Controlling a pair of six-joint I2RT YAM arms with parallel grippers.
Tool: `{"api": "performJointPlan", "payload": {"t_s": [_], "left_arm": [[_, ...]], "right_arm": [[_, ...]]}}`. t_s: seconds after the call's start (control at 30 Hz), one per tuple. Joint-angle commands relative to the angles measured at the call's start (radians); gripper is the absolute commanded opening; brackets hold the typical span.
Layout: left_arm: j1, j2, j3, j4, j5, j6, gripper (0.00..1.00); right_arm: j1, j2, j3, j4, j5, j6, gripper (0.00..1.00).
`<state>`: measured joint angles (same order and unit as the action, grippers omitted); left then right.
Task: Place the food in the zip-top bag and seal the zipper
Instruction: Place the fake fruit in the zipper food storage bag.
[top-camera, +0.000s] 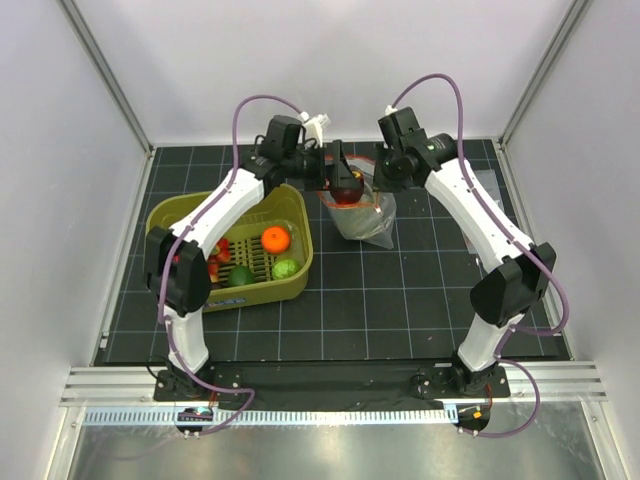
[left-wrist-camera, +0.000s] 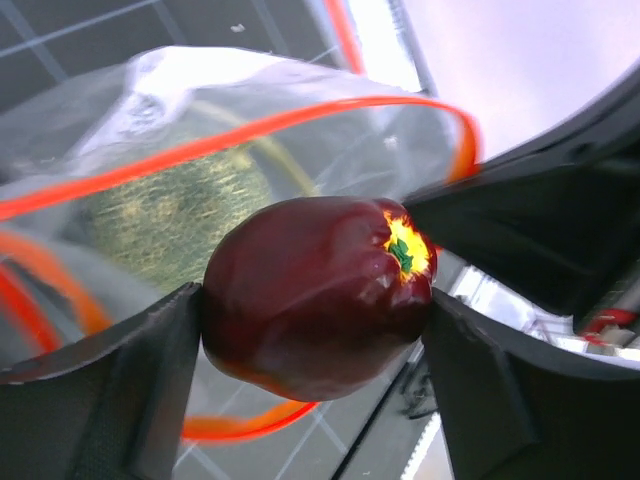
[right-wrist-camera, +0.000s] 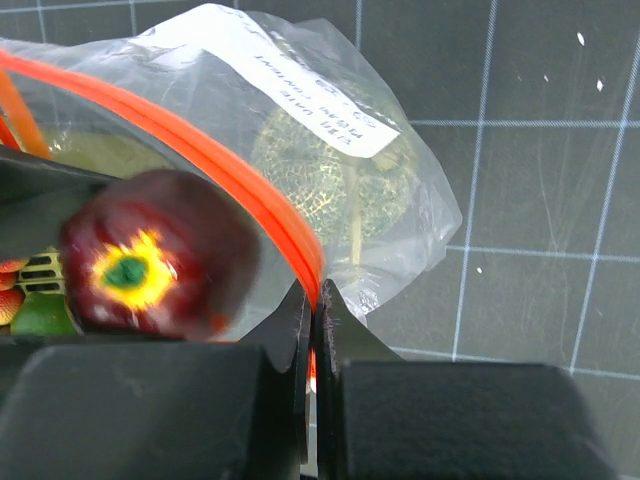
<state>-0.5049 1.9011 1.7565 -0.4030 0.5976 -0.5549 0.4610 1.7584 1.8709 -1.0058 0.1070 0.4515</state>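
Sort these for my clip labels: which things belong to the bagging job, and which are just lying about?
Job: dark red fruit in the left end effector; zip-top bag; zipper, pinched by the right end effector; netted melon in the bag.
Lying about: olive-green basket; orange; black grid mat.

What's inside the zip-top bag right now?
One pale-green netted fruit shows through the clear bag. The dark red fruit in the left end effector is at the mouth. Anything beneath the green fruit is hidden.
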Motion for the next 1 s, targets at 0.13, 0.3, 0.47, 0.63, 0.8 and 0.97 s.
{"api": "performJointPlan", "payload": {"t_s": [0.13, 0.3, 0.47, 0.63, 0.8, 0.97], "left_arm": [[-0.041, -0.118, 0.095, -0.209, -0.232, 0.086, 0.96], [-0.041, -0.257, -0.055, -0.247, -0.331, 0.079, 1.00], [-0.041, -0.281, -0.069, -0.325, -0.395, 0.099, 1.00], [-0.014, -0.393, -0.167, -0.368, -0.565, 0.086, 1.00], [0.075, -0.437, -0.291, -0.446, -0.658, 0.030, 1.00], [0.140, -0.410, -0.342, -0.410, -0.544, 0.039, 1.00]], "right_arm": [[-0.038, -0.105, -0.068, 0.026, -0.027, 0.026, 0.01], [-0.058, -0.132, -0.118, 0.047, -0.030, 0.016, 0.01], [-0.067, -0.132, -0.134, 0.061, -0.046, 0.018, 0.01], [-0.071, -0.140, -0.147, 0.052, -0.043, 0.012, 0.01], [-0.074, -0.137, -0.174, 0.065, -0.062, 0.013, 0.01], [-0.076, -0.132, -0.182, 0.070, -0.073, 0.013, 0.01]]}}
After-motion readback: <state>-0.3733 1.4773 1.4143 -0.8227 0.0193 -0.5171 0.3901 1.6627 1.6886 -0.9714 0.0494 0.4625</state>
